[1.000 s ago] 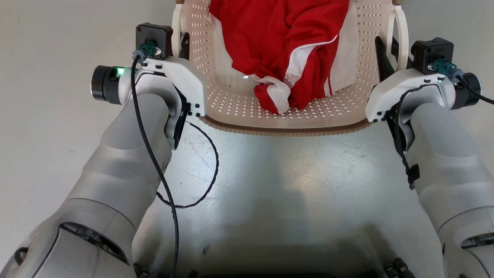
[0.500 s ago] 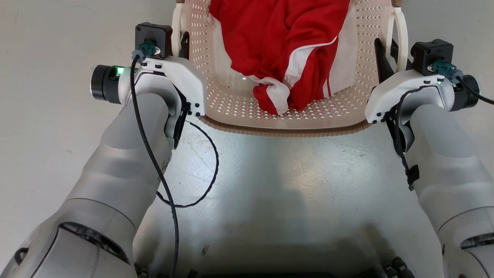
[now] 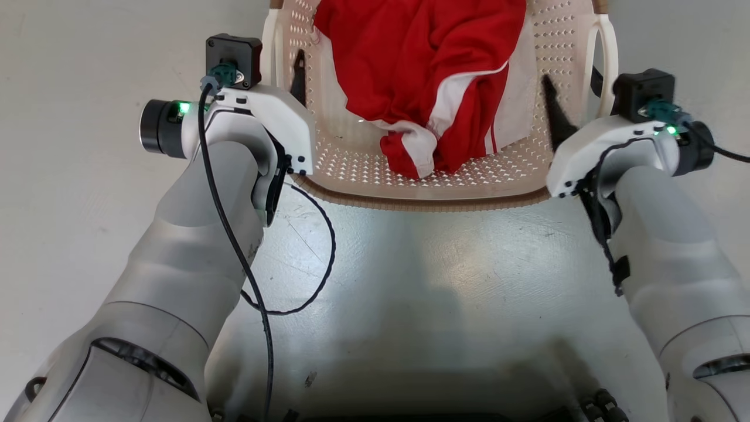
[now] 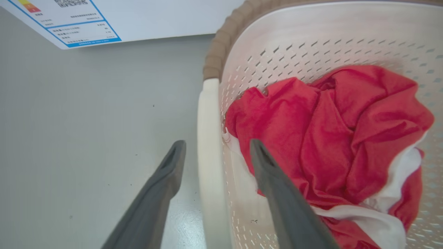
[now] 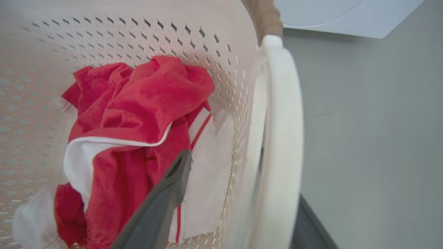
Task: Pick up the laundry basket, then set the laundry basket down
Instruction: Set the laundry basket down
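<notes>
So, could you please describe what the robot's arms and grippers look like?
The left forearm and right forearm are smooth pale grey, with white wrist shells, green lights and black camera blocks with teal plugs. A black cable loops along the left one. The left gripper and right gripper have long, tapering dark grey fingers.

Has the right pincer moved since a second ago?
Yes. The right pincer has opened: its inner finger swung inward over the laundry basket, away from its white handle.
</notes>
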You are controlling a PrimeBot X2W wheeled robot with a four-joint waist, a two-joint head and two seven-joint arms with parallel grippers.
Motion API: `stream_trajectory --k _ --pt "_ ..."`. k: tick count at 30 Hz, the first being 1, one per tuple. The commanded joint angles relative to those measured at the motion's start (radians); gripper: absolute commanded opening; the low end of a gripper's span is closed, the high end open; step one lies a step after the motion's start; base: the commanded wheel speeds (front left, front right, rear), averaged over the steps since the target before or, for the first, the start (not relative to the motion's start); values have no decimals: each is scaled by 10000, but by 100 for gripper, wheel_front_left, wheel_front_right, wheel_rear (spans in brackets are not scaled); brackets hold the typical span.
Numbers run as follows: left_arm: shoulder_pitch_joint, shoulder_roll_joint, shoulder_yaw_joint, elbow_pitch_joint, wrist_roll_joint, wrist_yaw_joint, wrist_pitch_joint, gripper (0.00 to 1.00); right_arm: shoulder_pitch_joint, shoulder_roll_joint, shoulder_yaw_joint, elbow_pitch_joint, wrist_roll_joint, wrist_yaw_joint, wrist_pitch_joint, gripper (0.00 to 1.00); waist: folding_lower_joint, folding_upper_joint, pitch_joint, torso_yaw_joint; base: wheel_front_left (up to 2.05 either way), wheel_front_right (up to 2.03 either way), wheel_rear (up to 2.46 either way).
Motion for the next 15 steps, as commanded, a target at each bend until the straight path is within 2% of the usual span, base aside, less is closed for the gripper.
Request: stream_trajectory --k 1,8,15 --pt "301 217 104 -30 -75 97 -62 100 352 287 81 -69 -128 60 -109 100 0 0 -21 -7 0 0 0" --pt "345 216 49 -124 -87 330 -62 100 397 287 -235 -203 -298 60 -109 100 0 0 -161 -54 0 0 0" --pt "430 217 209 -15 40 361 -63 100 533 287 -460 -314 -447 60 -109 100 0 0 -478 -135 0 0 0"
